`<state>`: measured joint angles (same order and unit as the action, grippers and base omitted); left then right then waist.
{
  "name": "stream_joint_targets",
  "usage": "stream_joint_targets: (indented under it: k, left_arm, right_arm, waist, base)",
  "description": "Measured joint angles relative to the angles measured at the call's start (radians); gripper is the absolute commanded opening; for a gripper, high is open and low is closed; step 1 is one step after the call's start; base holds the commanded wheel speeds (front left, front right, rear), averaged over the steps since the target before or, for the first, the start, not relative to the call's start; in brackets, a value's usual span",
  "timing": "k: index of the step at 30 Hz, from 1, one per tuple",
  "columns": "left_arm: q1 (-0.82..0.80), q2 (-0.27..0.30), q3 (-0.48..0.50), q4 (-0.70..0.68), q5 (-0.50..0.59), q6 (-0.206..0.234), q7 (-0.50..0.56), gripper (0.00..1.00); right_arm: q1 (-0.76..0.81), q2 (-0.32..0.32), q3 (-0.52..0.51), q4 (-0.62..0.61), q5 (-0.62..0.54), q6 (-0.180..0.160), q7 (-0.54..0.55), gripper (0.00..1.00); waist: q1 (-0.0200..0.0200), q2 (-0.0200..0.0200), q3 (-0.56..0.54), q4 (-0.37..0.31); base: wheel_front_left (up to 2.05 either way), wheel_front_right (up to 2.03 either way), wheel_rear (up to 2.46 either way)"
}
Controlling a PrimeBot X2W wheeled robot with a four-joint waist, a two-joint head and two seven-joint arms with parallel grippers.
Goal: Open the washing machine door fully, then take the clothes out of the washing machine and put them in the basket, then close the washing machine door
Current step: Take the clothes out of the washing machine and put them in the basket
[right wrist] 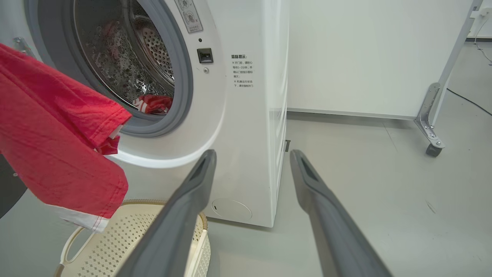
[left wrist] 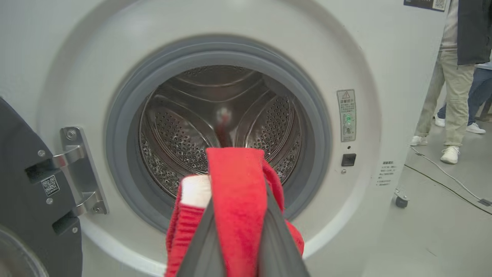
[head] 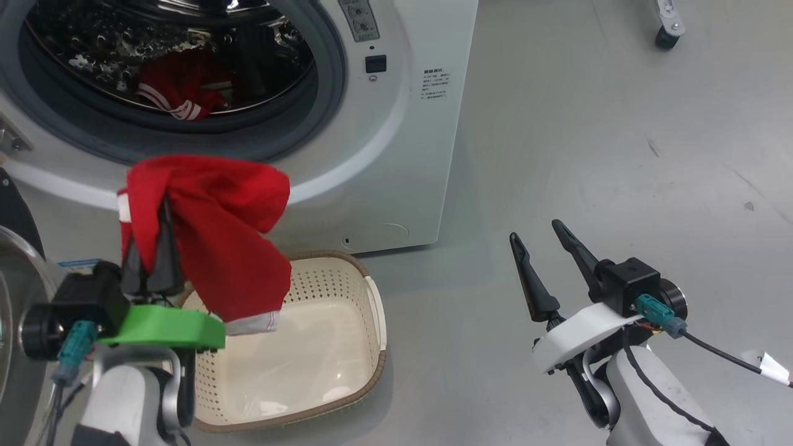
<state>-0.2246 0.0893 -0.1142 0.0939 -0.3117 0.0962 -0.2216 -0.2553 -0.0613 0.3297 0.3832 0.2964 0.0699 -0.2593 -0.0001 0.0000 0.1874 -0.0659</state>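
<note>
The white front-loading washing machine (head: 384, 155) stands on the grey floor with its steel drum exposed. Its black-rimmed door (head: 15, 291) is swung out wide on the hinge side, so the opening step looks done. Just in front of the machine, on the floor, sits the cream perforated basket (head: 379, 347), and as far as I can see nothing lies in it yet. One red garment with a white hem (head: 229, 248) hangs in the air in front of the drum mouth, its lower edge dangling over the basket's far left part without being let go. A second red piece with white stripes (head: 179, 87) lies at the bottom of the drum. The left fingers (head: 167, 260) are pinched nearly together on the hanging garment, the cloth draped over them. The right fingers (head: 534, 279) are spread wide and hold nothing, hovering off to the side above bare floor. By my reckoning, dropping this piece, fetching the other and closing the door all remain.
</note>
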Motion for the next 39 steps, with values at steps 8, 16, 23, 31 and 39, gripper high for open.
stream_joint_targets:
  k: [8, 16, 23, 31, 39]
  left_arm:
    - [0.092, -0.020, -0.001, 0.063, -0.042, 0.004, 0.002, 0.00]
    - [0.116, -0.033, 0.003, 0.136, -0.098, 0.004, 0.001, 0.00]
    - [0.112, -0.035, -0.013, 0.207, -0.102, -0.001, 0.000, 0.00]
    - [0.036, -0.039, -0.011, 0.325, -0.146, -0.013, 0.002, 0.00]
    - [-0.077, -0.039, 0.002, 0.429, -0.146, -0.014, 0.019, 0.00]
  right_arm:
    - [0.002, 0.001, 0.001, -0.004, -0.004, 0.008, 0.000, 1.00]
    - [0.001, 0.001, 0.003, -0.024, -0.014, 0.008, 0.000, 1.00]
    - [-0.004, 0.001, -0.006, -0.052, -0.019, 0.008, 0.000, 1.00]
    - [-0.056, 0.002, -0.004, -0.086, -0.037, 0.011, 0.000, 1.00]
    - [-0.112, 0.002, -0.001, -0.123, -0.044, 0.014, 0.000, 1.00]
  waist:
    - [0.0000, 0.0000, -0.012, -0.014]
    - [0.0000, 0.0000, 0.015, -0.030]
    - [0.0000, 0.0000, 0.061, -0.043]
    - [0.0000, 0.0000, 0.154, -0.062]
    - [0.0001, 0.0000, 0.260, -0.092]
  base:
    - [0.00, 0.00, 0.00]
    - [0.00, 0.00, 0.00]
    - [0.00, 0.00, 0.00]
    - [0.00, 0.00, 0.00]
    - [0.00, 0.00, 0.00]
